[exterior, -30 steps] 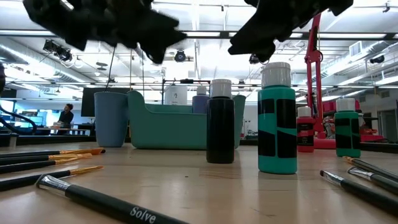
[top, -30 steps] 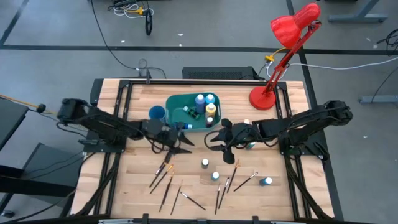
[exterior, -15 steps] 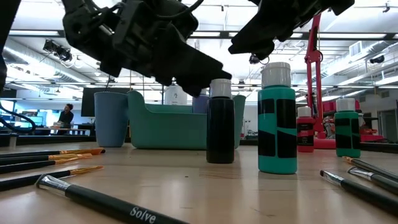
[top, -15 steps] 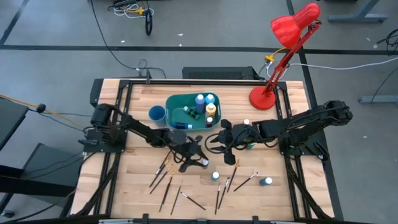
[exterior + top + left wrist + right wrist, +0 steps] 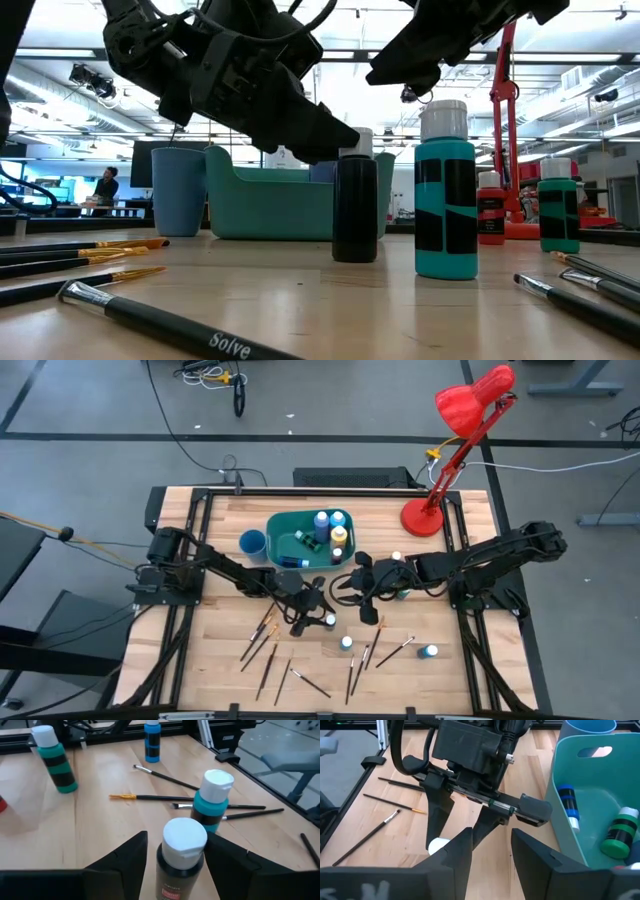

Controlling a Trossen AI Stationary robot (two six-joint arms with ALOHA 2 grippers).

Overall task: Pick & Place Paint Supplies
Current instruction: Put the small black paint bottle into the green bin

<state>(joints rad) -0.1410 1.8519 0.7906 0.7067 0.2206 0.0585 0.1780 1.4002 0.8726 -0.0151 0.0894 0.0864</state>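
A dark paint bottle with a white cap (image 5: pixel 182 855) stands upright on the table, just left of a teal bottle (image 5: pixel 445 190). My left gripper (image 5: pixel 177 840) is open. It is low over the table middle (image 5: pixel 320 617), with one finger on each side of the dark bottle's cap (image 5: pixel 354 140). My right gripper (image 5: pixel 340 588) hangs open above the table, just right of the left one, with nothing between its fingers (image 5: pixel 492 837). Several dark-handled brushes (image 5: pixel 265 650) lie toward the near edge. More bottles (image 5: pixel 429 651) stand on the right.
A teal bin (image 5: pixel 275 530) holding several bottles sits at the far middle, with a blue cup (image 5: pixel 252 542) to its left. A red desk lamp (image 5: pixel 422 517) stands at the far right. Bare wood shows on the near left and near right.
My left gripper has swung from beside the bin toward the near edge and the right. It has sunk until its fingers stand around the dark bottle's cap. It has kept nearly still for the last half second. The bottles and brushes have stayed put.
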